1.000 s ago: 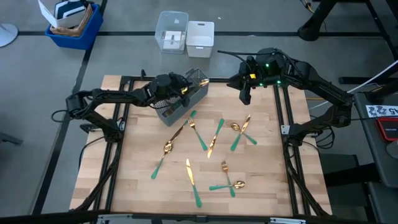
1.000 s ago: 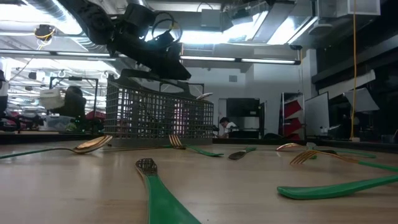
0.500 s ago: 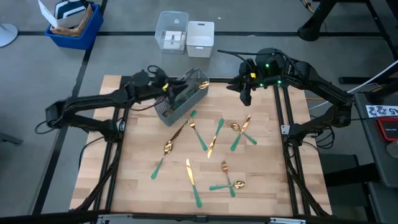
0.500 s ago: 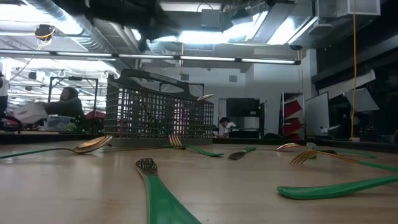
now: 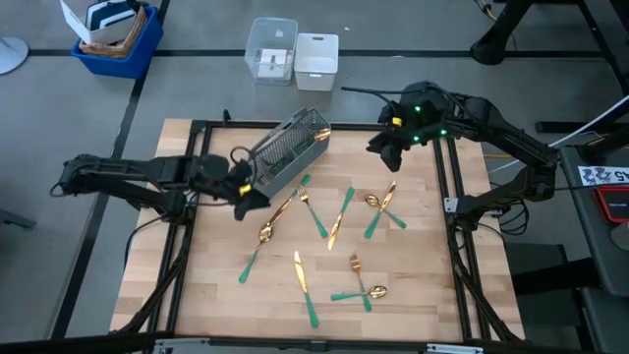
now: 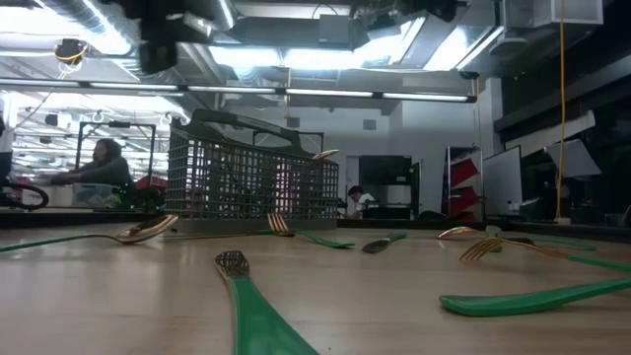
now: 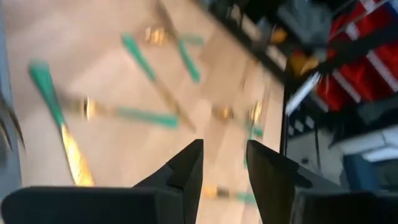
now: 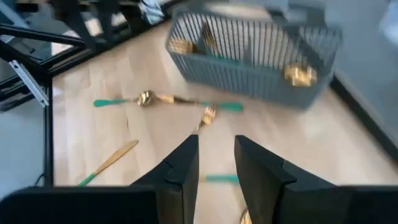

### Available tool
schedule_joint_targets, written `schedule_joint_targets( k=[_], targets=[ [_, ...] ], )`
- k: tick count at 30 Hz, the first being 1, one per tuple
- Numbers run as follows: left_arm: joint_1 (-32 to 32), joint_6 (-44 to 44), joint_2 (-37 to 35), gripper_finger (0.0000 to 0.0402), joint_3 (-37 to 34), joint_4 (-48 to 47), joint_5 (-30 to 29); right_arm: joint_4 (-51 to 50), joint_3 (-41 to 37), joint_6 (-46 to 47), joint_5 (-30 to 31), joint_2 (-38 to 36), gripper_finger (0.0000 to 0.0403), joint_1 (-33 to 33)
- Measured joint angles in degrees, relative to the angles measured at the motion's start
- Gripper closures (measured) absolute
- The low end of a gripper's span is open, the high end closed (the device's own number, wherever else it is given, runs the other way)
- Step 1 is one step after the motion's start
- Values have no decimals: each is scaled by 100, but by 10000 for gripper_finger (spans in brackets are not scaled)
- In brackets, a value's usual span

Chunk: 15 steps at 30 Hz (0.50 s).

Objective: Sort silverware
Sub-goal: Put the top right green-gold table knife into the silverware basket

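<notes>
The silverware lies scattered on the wooden table: a fork (image 5: 313, 210), a knife (image 5: 340, 216), a spoon (image 5: 263, 234), another knife (image 5: 304, 281) and several more, gold heads on teal handles. The grey mesh caddy (image 5: 288, 149) stands at the far middle with gold heads (image 8: 300, 75) showing inside. My left gripper (image 5: 250, 195) hovers open just off the caddy's near-left end, above the table, with nothing between its fingers (image 7: 224, 146). My right gripper (image 5: 381, 153) hangs open high over the far right of the table, also holding nothing (image 8: 216, 142).
Black frame rails (image 5: 187, 202) run along the table's left and right sides. Beyond the far edge stand a clear plastic box, a white one and a blue bin (image 5: 116, 34). In the low view a knife (image 6: 237, 268) lies close to the near edge, and people (image 6: 104, 163) sit in the room behind.
My left gripper has drawn back from above the caddy toward the table's left and near edges, rolling as it went, and stays open. The caddy and the scattered pieces keep their places. My right gripper has rolled a little where it hangs.
</notes>
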Motion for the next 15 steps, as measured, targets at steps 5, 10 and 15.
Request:
schedule_joint_targets(
  k=[5, 10, 15],
  targets=[
    [-395, -374, 166, 288, 0, -373, -229, -919, 0, 1016, 207, 36, 295, 298],
    [-502, -417, 366, 288, 0, -251, -523, -1683, -6, 2438, 1440, 133, 295, 902],
    [-499, -415, 575, 288, 0, -255, -621, -2256, -7, 3750, 2347, 355, 295, 1436]
  ],
)
